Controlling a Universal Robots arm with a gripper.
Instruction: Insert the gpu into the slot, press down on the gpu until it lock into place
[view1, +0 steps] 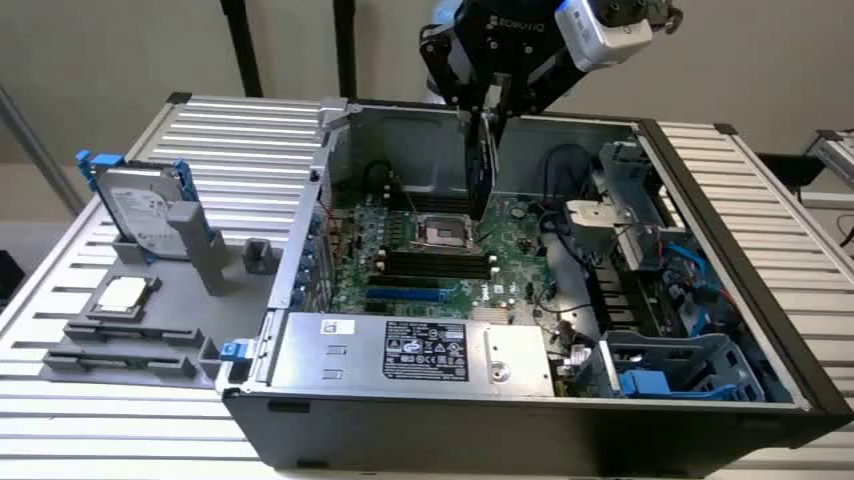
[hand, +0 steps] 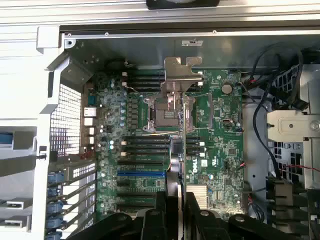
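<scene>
**Gpu held upright over the board, not yet in the slot**

Exterior view: the gripper (view1: 483, 112) reaches down into the open case (view1: 534, 440) from above. Its fingers pinch the upper end of the gpu (view1: 483, 170). The card hangs upright and on edge, with its lower end over the board (view1: 521, 250), just beside the CPU socket (view1: 443, 232). The blue slot (view1: 406, 296) lies apart from it, past the black memory slots (view1: 434, 265) and near the silver box (view1: 414, 350), toward the exterior view's left of the card. A hard drive (view1: 140, 212) stands on the table (view1: 134, 440) outside the case.

Wrist view: the gripper (hand: 177, 210) has its dark fingers (hand: 160, 212) closed on the gpu (hand: 176, 152), one on each side. The card is seen edge-on as a thin line, in front of the memory slots (hand: 145, 145) and the edge of the CPU socket (hand: 165, 112). It ends in its metal bracket (hand: 180, 75). The slot (hand: 141, 173) lies beside the card, not under it.
</scene>
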